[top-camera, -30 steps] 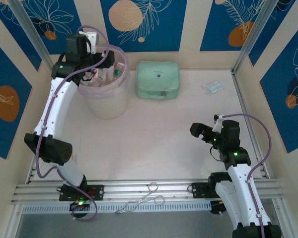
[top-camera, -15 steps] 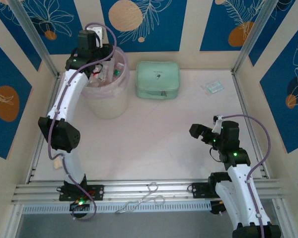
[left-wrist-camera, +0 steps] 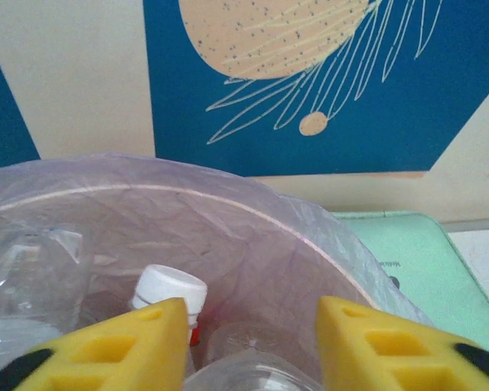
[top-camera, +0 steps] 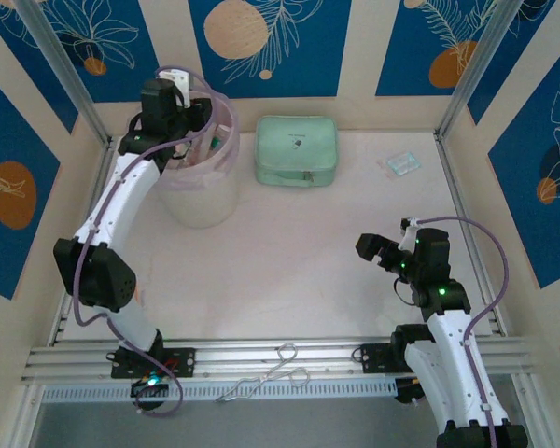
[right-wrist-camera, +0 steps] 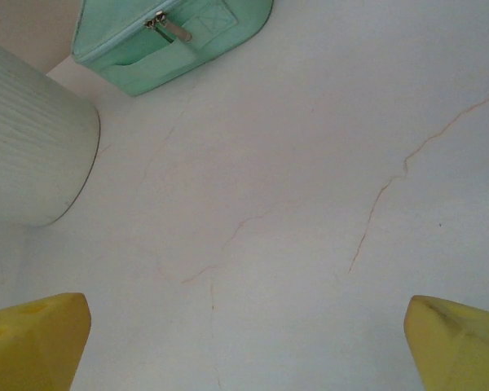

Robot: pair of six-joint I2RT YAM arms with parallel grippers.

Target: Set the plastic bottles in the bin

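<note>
The bin is a round whitish tub lined with a pale pink bag, standing at the back left; its lined rim curves across the left wrist view. My left gripper reaches down into it from the back-left rim. There the left gripper has its yellow fingers opening around a clear plastic bottle that spans the gap between them. Beside the left finger lies a bottle with a white cap, and more clear bottles sit further left. My right gripper hovers open over bare table at the right, with nothing between its fingers.
A mint green zip case lies right of the bin, also at the top of the right wrist view. A small clear packet rests at the back right. A white cord lies on the front rail. The bin wall stands left of the right gripper.
The left gripper has gone from wide open to about half open over the bin, and the left arm's elbow has swung up and back down. The right arm has not moved.
</note>
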